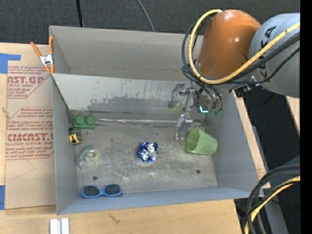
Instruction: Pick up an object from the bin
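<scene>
Obs.: the green cup (202, 142) lies on its side on the floor of the bin (146, 52), close to the wall my arm comes in over and about midway between the far and near walls. Its long axis runs roughly across the bin. The mouth appears to face the bin's middle and the base that arm-side wall.

My hand (181, 115) hangs just beside the cup's mouth end, a little to the far-wall side of it. The fingers look spread, one toward the far wall and one low by the cup's rim, with nothing between them. I cannot tell whether the lower finger touches the rim.

Key relation: the cup lies toward the near wall and the arm-side wall from my hand. My judgement is that a grasp would need a short shift that way to bring the rim or body between the fingers.

Further off, a crumpled blue-and-white wad (147, 151) sits mid-floor. A green block (84, 122), a clear ring (88, 155) and blue sunglasses (101, 191) all lie well apart from the hand, toward the opposite wall and its near corner.
</scene>
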Controlling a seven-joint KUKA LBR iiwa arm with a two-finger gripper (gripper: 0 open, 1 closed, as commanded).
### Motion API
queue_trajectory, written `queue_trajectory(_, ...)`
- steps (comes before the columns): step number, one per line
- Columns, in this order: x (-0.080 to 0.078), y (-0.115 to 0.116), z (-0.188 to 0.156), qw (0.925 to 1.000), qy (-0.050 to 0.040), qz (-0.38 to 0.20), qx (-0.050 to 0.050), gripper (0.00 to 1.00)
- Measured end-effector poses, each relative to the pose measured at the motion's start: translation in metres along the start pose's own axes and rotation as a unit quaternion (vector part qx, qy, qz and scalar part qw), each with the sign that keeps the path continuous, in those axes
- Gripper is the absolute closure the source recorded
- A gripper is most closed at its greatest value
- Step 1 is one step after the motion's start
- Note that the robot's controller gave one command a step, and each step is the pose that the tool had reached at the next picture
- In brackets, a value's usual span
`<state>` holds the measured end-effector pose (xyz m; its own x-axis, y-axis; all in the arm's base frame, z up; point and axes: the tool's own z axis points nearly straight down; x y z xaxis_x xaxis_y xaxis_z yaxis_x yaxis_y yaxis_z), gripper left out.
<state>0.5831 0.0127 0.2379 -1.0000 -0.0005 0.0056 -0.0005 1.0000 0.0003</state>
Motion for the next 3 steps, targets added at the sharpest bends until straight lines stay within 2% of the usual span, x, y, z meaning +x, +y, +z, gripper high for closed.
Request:
queue_trajectory(1,0.049,-0.018,0.144,0.9971,0.0016,0.076,0.0,0.0)
queue_trajectory(2,0.038,0.041,0.165,0.9894,-0.0071,0.145,0.0,0.0)
queue_trajectory(3,0.037,0.041,0.163,0.9893,-0.0073,0.145,-0.001,1.0)
